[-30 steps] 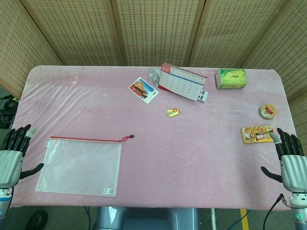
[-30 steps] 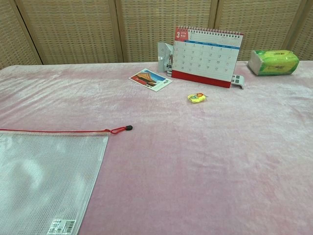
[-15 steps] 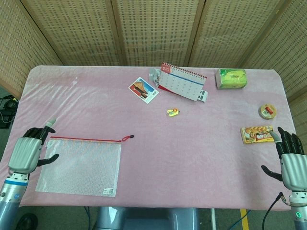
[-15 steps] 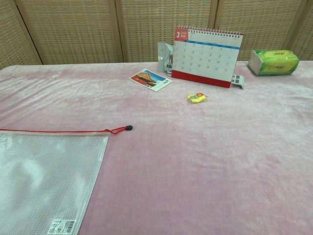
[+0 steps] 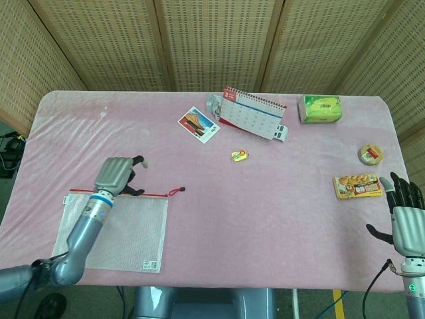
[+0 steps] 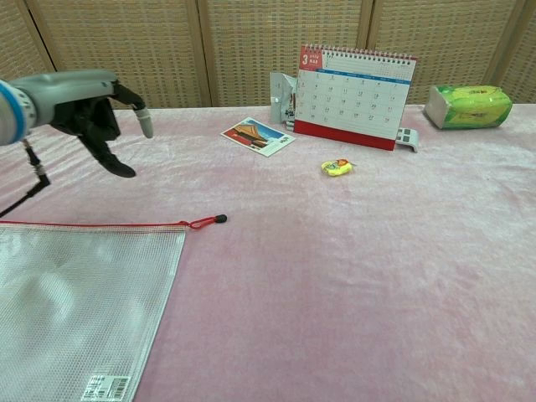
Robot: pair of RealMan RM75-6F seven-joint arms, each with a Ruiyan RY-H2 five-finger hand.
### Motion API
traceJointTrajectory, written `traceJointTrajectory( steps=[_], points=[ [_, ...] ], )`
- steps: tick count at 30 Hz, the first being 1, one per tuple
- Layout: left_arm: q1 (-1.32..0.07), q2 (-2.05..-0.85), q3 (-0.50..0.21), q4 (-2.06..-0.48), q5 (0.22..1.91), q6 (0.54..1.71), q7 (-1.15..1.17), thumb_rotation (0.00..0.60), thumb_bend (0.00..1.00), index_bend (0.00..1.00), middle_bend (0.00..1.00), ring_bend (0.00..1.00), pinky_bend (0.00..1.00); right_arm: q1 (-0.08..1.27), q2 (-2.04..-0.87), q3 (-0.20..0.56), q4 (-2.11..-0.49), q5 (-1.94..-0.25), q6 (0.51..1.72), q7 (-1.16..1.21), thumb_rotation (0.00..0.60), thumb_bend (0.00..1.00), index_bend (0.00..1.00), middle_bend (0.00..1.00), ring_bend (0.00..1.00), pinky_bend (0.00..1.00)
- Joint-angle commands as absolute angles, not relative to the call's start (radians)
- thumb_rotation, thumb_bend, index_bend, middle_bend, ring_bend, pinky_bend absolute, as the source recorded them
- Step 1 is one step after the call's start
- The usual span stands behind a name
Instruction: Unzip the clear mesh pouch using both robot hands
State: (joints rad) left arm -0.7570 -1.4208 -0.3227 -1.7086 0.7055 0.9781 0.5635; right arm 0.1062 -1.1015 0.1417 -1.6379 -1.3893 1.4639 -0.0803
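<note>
in the head view we see the clear mesh pouch point(image 5: 113, 229) lying flat on the pink counter point(image 5: 265, 199), its red zipper line along the far edge and the red zipper pull point(image 5: 175, 191) trailing just past the pouch's far corner on the side toward the calendar point(image 5: 251, 121). our left hand point(image 5: 116, 177) hovers over the zipper edge of the pouch, fingers curled loosely and holding nothing; whether it touches the pouch we cannot tell from here. our right hand point(image 5: 404, 211) waits well apart from the pouch, at the counter's edge beyond the snack packet point(image 5: 356, 186), fingers spread and empty. in the chest view the left hand point(image 6: 92, 113) shows raised above the counter on the far side of the pouch point(image 6: 75, 310), fingers apart and pointing down, clear of the zipper. the pull point(image 6: 207, 222) lies on the cloth beside the pouch's corner. to do this step well, we judge the left hand should go to the small zipper pull and pinch it. the pull is thin and low, so a careful pinch matters.
</note>
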Motion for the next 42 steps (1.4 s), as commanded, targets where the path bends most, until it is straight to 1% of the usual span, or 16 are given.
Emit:
traceJointTrajectory(
  steps=[1, 3, 7, 9, 17, 25, 29, 42],
  points=[
    [-0.873, -1.531, -0.338, -1.597, 0.577, 0.943, 0.649, 0.6, 0.19, 0.45, 1.0, 0.97, 1.0, 0.111, -1.105, 0.145, -1.632, -1.377, 1.453, -0.086, 0.6, 0.0, 0.1, 0.0, 0.0, 0.0],
    [-0.9, -1.566, -0.325, -1.554, 0.547, 0.943, 0.663, 0.6, 0.25, 0.47, 1.0, 0.97, 1.0, 0.115, -1.107, 0.147, -1.628, -1.368, 1.442, -0.088, 0.6, 0.0, 0.1, 0.0, 0.0, 0.0],
    [-0.93, -1.613, -0.304, -1.488, 0.509, 0.929, 0.663, 0.6, 0.32, 0.5, 1.0, 0.97, 1.0, 0.12, -1.111, 0.149, -1.623, -1.359, 1.434, -0.092, 0.6, 0.0, 0.1, 0.0, 0.0, 0.0],
    [-0.938, -1.626, -0.297, -1.468, 0.502, 0.923, 0.66, 0.6, 0.33, 0.5, 1.0, 0.97, 1.0, 0.121, -1.111, 0.149, -1.622, -1.356, 1.432, -0.092, 0.6, 0.0, 0.1, 0.0, 0.0, 0.0],
    [-0.963, -1.665, -0.265, -1.4, 0.466, 0.908, 0.654, 0.6, 0.34, 0.5, 1.0, 0.97, 1.0, 0.126, -1.109, 0.152, -1.617, -1.331, 1.412, -0.091, 0.6, 0.0, 0.1, 0.0, 0.0, 0.0],
    [-0.987, -1.722, -0.254, -1.324, 0.437, 0.877, 0.635, 0.6, 0.34, 0.51, 1.0, 0.97, 1.0, 0.127, -1.105, 0.153, -1.617, -1.33, 1.411, -0.082, 0.6, 0.0, 0.1, 0.0, 0.0, 0.0],
    [-1.005, -1.757, -0.253, -1.286, 0.417, 0.87, 0.639, 0.6, 0.37, 0.51, 1.0, 0.97, 1.0, 0.127, -1.104, 0.153, -1.614, -1.325, 1.406, -0.077, 0.6, 0.0, 0.1, 0.0, 0.0, 0.0],
    [-1.027, -1.805, -0.245, -1.248, 0.407, 0.88, 0.649, 0.6, 0.37, 0.51, 1.0, 0.97, 1.0, 0.127, -1.097, 0.154, -1.608, -1.318, 1.401, -0.055, 0.6, 0.0, 0.1, 0.0, 0.0, 0.0]
  ],
)
